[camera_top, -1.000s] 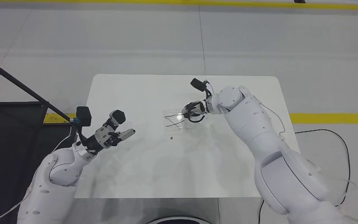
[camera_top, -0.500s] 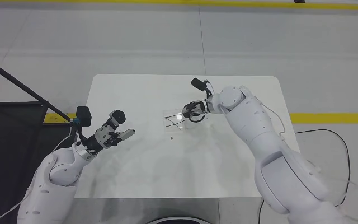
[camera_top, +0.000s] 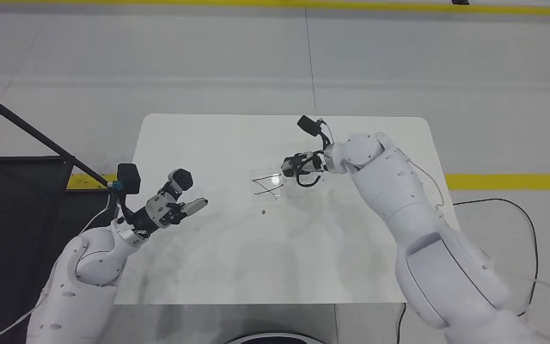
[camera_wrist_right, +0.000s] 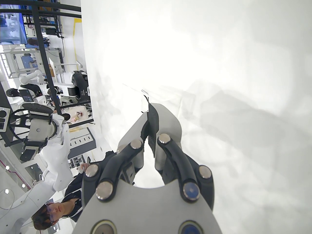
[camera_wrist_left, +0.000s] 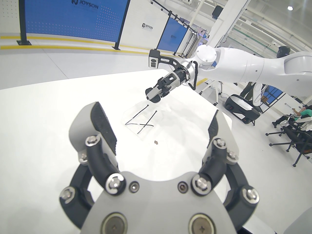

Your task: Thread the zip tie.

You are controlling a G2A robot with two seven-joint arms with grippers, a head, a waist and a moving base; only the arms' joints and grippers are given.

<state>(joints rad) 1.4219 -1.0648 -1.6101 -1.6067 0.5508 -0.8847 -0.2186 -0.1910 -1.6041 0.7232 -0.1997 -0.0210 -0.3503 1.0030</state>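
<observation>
Two black zip ties (camera_wrist_left: 137, 114) are lying crossed on a clear sheet (camera_wrist_left: 159, 119) near the white table's (camera_top: 344, 258) middle. The right gripper (camera_wrist_left: 152, 96) is hovering high above them, fingers pressed together. The left gripper (camera_top: 191, 194) is hanging with its fingers spread wide over the table's left side.

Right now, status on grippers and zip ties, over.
Left gripper open, at table edge. Right gripper shut above zip ties. Ties lie crossed on table, unthreaded. Speck nearby.
</observation>
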